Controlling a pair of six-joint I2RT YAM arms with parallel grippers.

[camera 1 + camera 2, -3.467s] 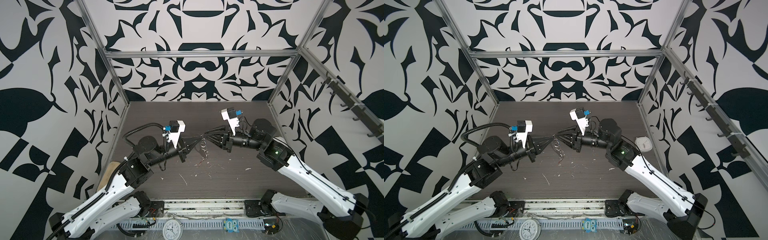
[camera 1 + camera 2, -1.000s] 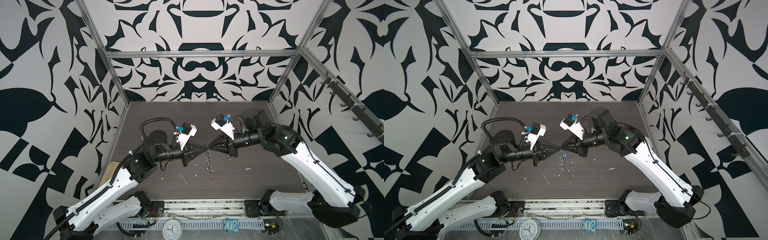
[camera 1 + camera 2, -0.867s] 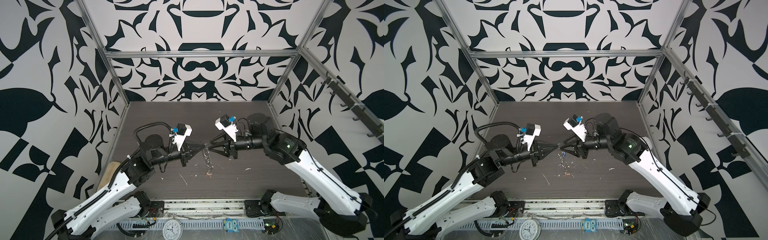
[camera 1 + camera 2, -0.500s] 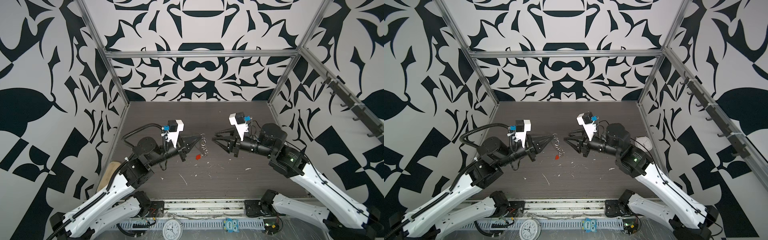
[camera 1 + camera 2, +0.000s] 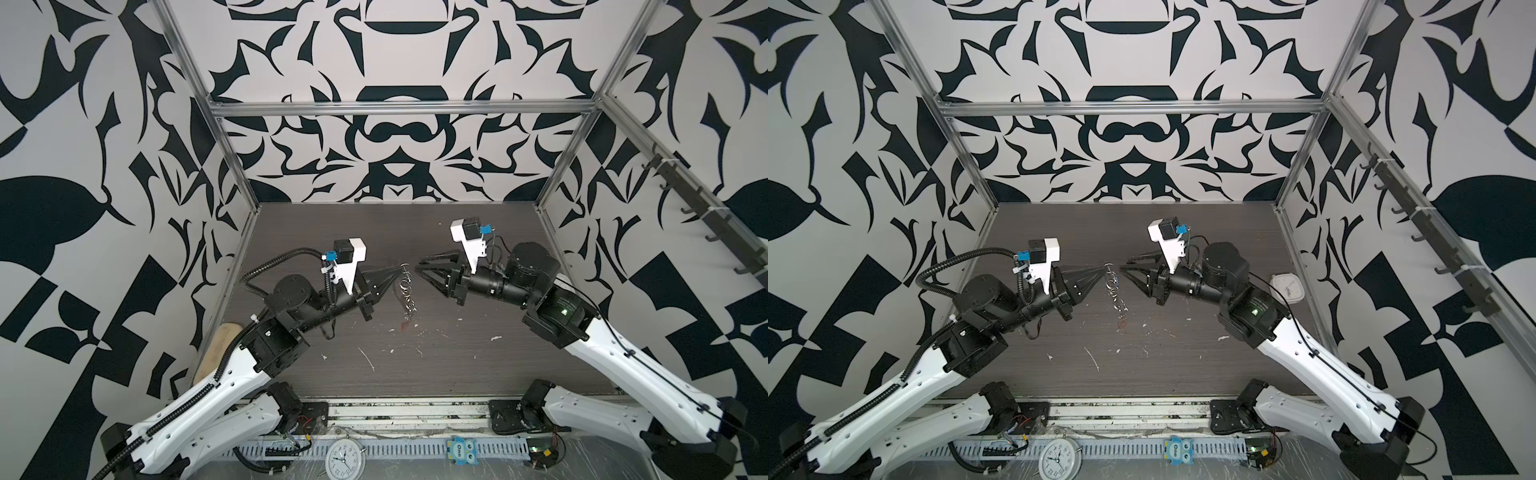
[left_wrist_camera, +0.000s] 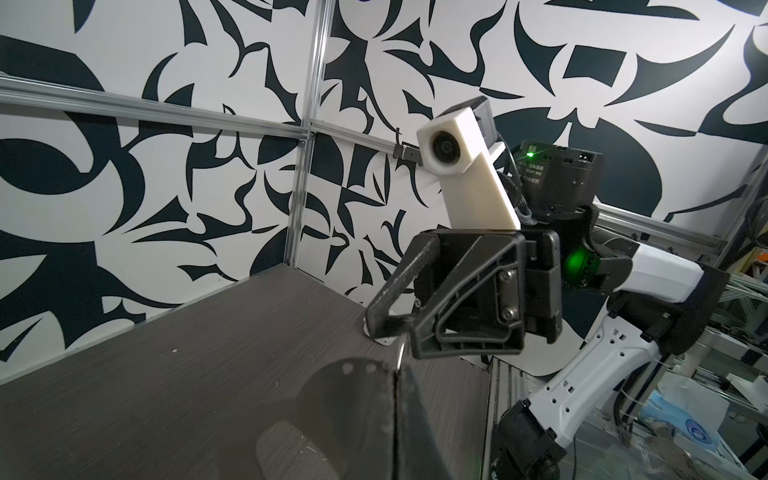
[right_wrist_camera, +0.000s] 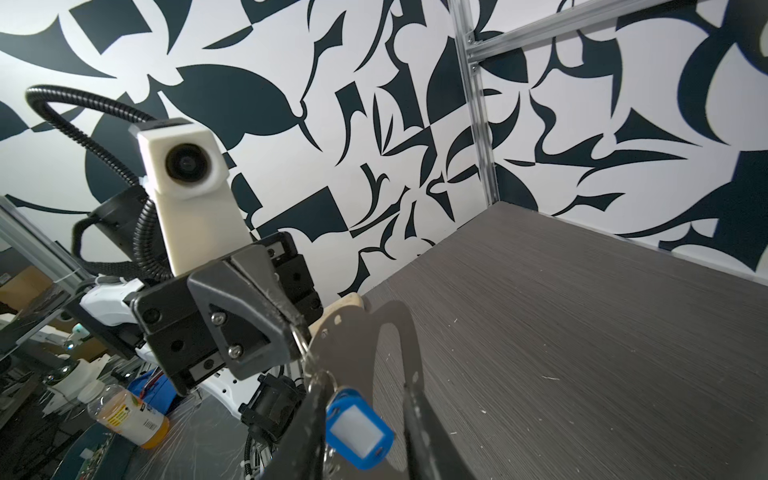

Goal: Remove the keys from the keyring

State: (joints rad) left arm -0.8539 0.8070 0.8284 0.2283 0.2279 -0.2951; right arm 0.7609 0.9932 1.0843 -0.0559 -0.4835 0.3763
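L end effector [image 5: 398, 271] pinched shut on keyring [image 5: 406, 291] top; chain hangs over mid surface [image 5: 457, 353], red key [image 5: 404, 327] at its bottom. R end effector [image 5: 417, 265] part-open just right. Only R wrist cam shows me blue key [image 7: 360, 432].

Two grippers are in view, the left gripper [image 5: 401, 269] and the right gripper [image 5: 418, 265], and two white wrist cameras, the left wrist camera [image 5: 355, 251] and the right wrist camera [image 5: 461, 230]. One keyring [image 5: 406, 291] shows between the grippers, with two keys counted: one red key [image 5: 404, 327] and one blue key [image 7: 359, 432]. There are two clocks, a round clock [image 5: 345, 459] at the near edge and a white clock [image 5: 1287, 286] at the right of the table [image 5: 457, 365], plus one blue owl figure [image 5: 458, 450] near the round clock and one tan wooden piece [image 5: 216, 353] at the left.
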